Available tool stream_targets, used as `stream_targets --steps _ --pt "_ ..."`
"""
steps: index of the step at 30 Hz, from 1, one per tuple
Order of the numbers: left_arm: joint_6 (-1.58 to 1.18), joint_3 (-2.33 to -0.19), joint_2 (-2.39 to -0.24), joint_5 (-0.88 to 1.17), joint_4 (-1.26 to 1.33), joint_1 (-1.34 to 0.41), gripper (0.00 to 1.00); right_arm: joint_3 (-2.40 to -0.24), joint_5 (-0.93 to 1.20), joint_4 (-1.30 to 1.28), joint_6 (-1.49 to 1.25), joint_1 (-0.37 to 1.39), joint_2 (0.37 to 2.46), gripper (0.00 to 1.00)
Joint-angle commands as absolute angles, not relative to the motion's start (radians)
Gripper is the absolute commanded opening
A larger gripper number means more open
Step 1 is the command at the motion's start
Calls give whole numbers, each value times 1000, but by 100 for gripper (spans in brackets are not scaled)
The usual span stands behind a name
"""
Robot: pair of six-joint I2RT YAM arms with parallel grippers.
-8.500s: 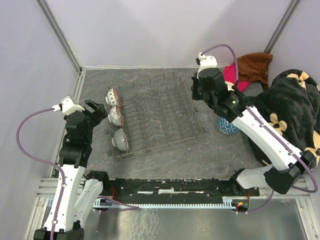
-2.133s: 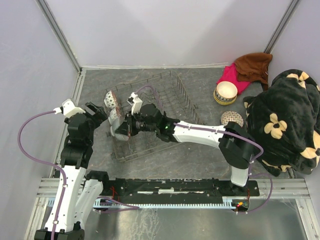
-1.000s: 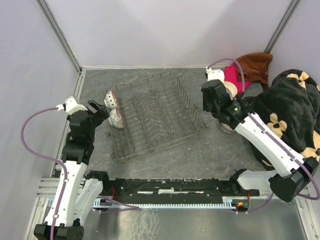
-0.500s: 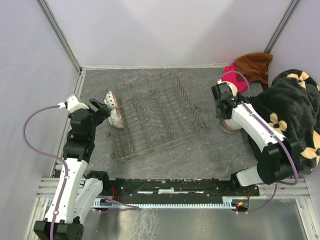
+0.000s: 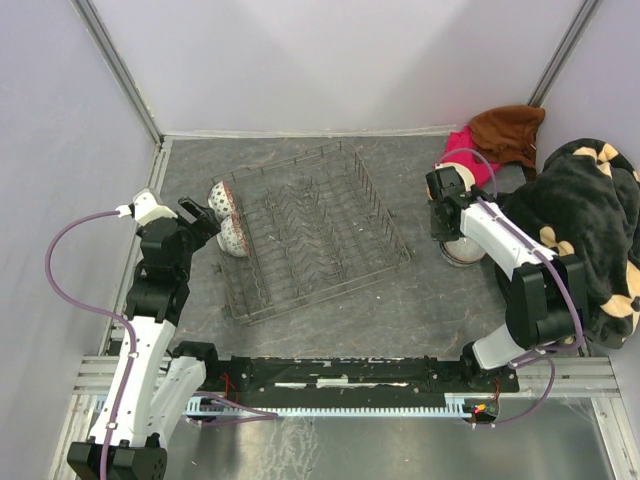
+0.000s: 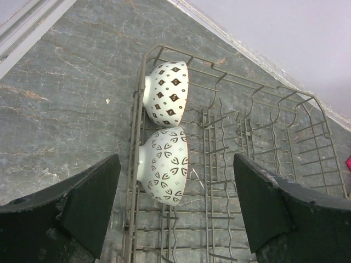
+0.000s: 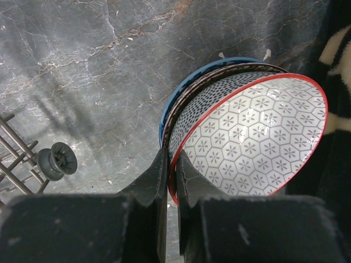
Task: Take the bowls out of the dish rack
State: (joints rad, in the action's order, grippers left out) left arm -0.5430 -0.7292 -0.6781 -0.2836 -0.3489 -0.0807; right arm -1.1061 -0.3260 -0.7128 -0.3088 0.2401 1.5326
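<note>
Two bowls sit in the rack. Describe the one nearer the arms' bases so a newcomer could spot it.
Find the dish rack on the table and follow its left wall, where two bowls stand on edge. The petal bowl is the nearer one, white with dark four-petal motifs, whereas the diamond bowl behind it carries small diamonds.

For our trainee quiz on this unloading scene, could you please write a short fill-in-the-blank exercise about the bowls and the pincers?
The dish rack holds ___ bowls, both at its left side.
The left pincer, poised near them, is ___.
The right pincer pinches the hexagon-patterned bowl by its ___ rim.
Missing words: two; open; red.
</note>
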Motion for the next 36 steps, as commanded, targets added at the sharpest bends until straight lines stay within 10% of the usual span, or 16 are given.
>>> stream_targets --steps 1,7,18,36 --pt "-568 -732 -671 -288 -306 -81 90 -1112 -327 -660 -297 222 1532 1" --pt "-568 -733 -672 -288 -307 -81 90 -1114 -309 -657 -310 206 1538 7" --pt "-568 -735 -666 -288 -310 -80 90 -1111 -306 -663 -332 197 1496 56" --pt "-567 -733 -669 -298 -319 -81 90 -1177 -133 -530 -379 363 1190 69"
